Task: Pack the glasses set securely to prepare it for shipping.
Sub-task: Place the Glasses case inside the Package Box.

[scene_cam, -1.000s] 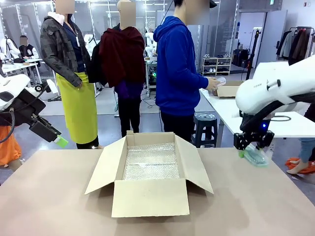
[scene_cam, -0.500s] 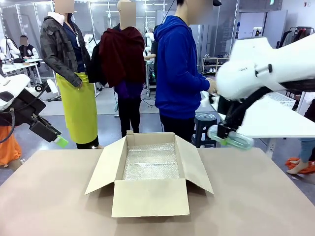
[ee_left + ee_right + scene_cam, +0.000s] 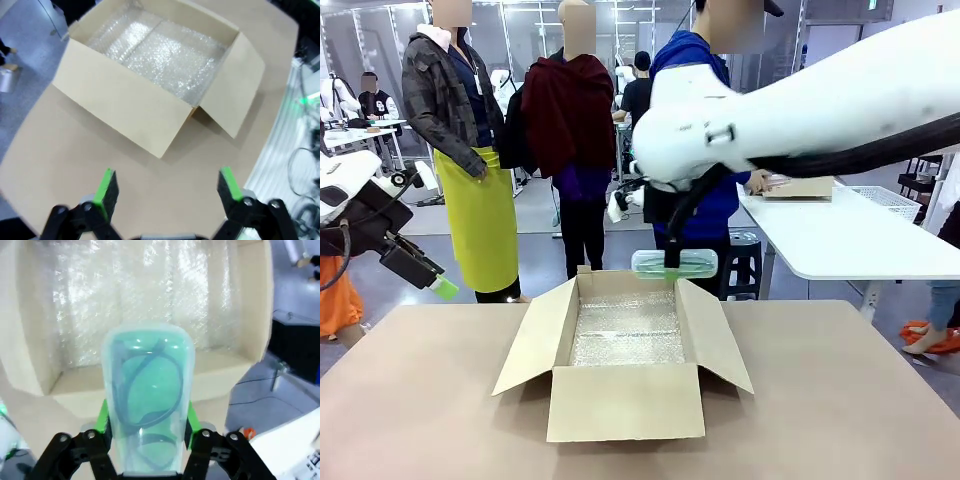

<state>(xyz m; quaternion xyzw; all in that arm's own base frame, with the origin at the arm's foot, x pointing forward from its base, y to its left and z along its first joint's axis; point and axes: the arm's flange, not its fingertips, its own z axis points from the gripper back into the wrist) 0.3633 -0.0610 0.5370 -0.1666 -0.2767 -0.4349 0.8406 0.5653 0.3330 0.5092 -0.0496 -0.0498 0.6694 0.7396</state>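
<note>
R pincer (image 3: 671, 258) is clamped on the mint-green case (image 3: 147, 405), green pads on its two long sides. The case is held level in the air above the far part of the cardboard box (image 3: 625, 400), not touching it. Glasses show through the lid in the wrist view. Level hold is prob. so it can go down flat.

The box sits mid-bench (image 3: 840, 400) w/ flaps folded out, so the opening is free for a straight drop from above. Bubble wrap (image 3: 165, 55) lines the floor, presumably as cushioning for shipping. Nothing lies on it yet.

L pincer (image 3: 165, 187) is spread wide w/ nothing in it. It hangs at the left side, clear of the box. I'd judge it's parked there so the arms don't clash over the opening.

Step in hand: bringing this case in. Task looks early, as the box has padding only. Next move needs a slow descent and release on the wrap. Risk: a case end catching the far flap or wall and tipping.
</note>
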